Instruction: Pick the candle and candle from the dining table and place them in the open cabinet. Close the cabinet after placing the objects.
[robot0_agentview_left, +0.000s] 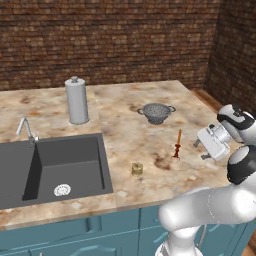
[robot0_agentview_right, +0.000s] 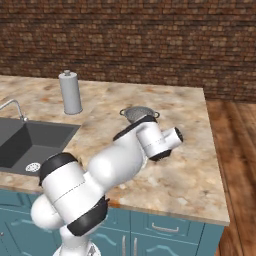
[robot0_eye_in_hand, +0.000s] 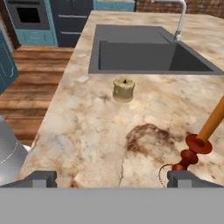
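Wide-open, empty dark two-finger gripper (robot0_eye_in_hand: 112, 178) is held low; tall thin orange taper candle on red-brown stand (robot0_eye_in_hand: 197, 142) is seen upright just beside one fingertip. Squat yellowish-gold cylinder candle (robot0_eye_in_hand: 124, 89) is found straight ahead, well apart.

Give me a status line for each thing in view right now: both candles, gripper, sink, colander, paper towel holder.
Taper candle: upright on its stand, on the counter, not held.
Squat yellow candle: upright on the counter, untouched.
Gripper: open, empty, low beside the taper's stand.
Sink: empty basin, no water running.
Colander: upright, empty.
Paper towel holder: standing upright.
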